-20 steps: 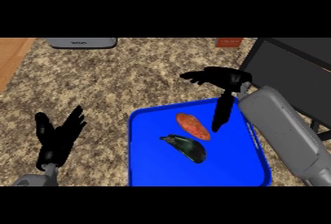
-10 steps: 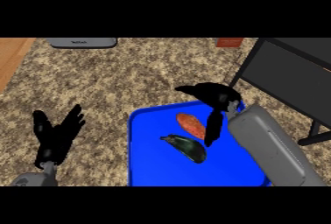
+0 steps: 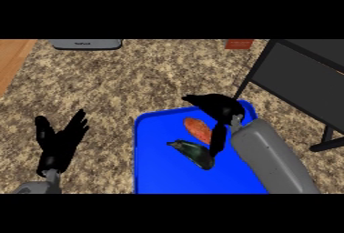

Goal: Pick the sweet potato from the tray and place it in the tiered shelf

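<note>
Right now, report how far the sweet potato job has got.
Done: nothing; the sweet potato lies on the blue tray. In hand: the right hand hovers open at it. To do: grasp, lift, place in the tiered shelf. The left hand rests open, lower left.

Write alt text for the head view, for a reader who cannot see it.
The robot's right hand, open, hovers over the sweet potato on a blue tray, where an eggplant lies beside it. The dark tiered shelf stands at right; the left hand rests open at lower left.
</note>
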